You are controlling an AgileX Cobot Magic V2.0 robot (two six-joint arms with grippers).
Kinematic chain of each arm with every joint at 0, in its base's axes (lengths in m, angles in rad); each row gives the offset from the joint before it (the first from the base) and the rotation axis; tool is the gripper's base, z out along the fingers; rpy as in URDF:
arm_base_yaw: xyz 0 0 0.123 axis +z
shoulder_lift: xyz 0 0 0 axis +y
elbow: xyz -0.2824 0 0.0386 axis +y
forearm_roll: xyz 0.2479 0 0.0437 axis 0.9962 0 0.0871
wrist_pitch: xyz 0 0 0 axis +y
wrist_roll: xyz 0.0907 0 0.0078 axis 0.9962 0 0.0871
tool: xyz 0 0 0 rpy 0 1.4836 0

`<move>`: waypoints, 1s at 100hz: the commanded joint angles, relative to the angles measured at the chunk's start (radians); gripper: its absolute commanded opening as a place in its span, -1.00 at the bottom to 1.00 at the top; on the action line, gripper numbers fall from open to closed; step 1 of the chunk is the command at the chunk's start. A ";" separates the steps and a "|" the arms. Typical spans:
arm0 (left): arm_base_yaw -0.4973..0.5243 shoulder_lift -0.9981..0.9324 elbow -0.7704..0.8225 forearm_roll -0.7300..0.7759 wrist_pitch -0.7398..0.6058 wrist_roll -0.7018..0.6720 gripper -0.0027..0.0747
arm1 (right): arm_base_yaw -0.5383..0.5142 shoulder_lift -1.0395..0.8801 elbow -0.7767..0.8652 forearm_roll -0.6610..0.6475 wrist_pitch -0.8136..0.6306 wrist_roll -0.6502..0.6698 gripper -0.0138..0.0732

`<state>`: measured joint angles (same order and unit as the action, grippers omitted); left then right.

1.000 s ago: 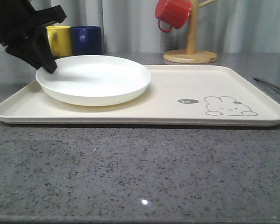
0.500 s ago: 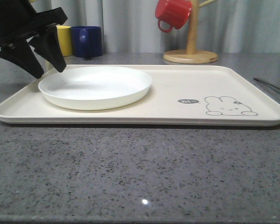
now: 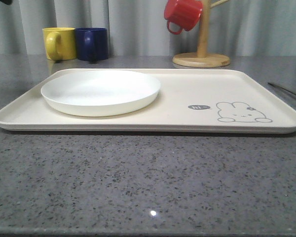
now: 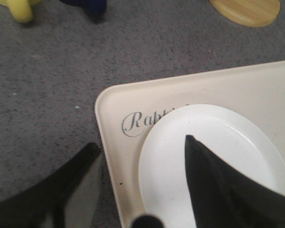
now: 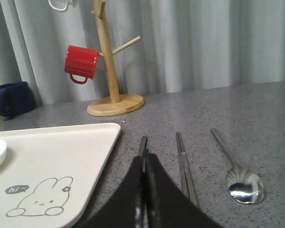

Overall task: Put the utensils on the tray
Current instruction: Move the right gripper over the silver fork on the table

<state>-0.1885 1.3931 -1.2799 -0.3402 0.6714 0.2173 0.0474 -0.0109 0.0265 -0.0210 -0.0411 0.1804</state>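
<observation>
- Matte cream tray (image 3: 187, 94), rounded corners, lies on speckled grey counter (image 3: 148, 182).
- Glossy steel chopsticks (image 5: 185, 166) and spoon (image 5: 244, 185) lie beside it.
- Left hand (image 4: 142, 190) released; right hand (image 5: 145, 190) clenched.

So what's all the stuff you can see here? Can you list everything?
tray: one, cream, on the grey table, rabbit drawing near its right end
plate: one, white, on the tray's left part
yellow mug: one, behind the tray on the left
blue mug: one, dark blue, right beside the yellow one
red mug: one, hanging on the wooden mug tree behind the tray
chopsticks: one pair, silver, on the table right of the tray
spoon: one, silver, right of the chopsticks
fork: one, silver, between tray and chopsticks, mostly hidden
left hand: black, open, above the plate's edge
right hand: black, fingers together, over the fork
</observation>
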 commanded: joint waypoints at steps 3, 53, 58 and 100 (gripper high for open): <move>0.022 -0.156 0.092 0.008 -0.141 -0.014 0.04 | -0.005 -0.021 -0.017 -0.002 -0.085 -0.010 -0.84; 0.046 -0.768 0.697 0.093 -0.495 -0.014 0.04 | -0.005 -0.021 -0.017 -0.002 -0.085 -0.010 -0.84; 0.046 -0.818 0.742 0.093 -0.506 -0.014 0.04 | -0.005 -0.021 -0.017 -0.002 -0.085 -0.010 -0.84; 0.046 -1.015 0.842 0.102 -0.524 -0.014 -0.68 | -0.005 -0.021 -0.017 -0.002 -0.140 -0.010 -0.84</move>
<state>-0.1457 0.3751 -0.4117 -0.2346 0.2353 0.2155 0.0474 -0.0109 0.0265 -0.0210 -0.0773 0.1804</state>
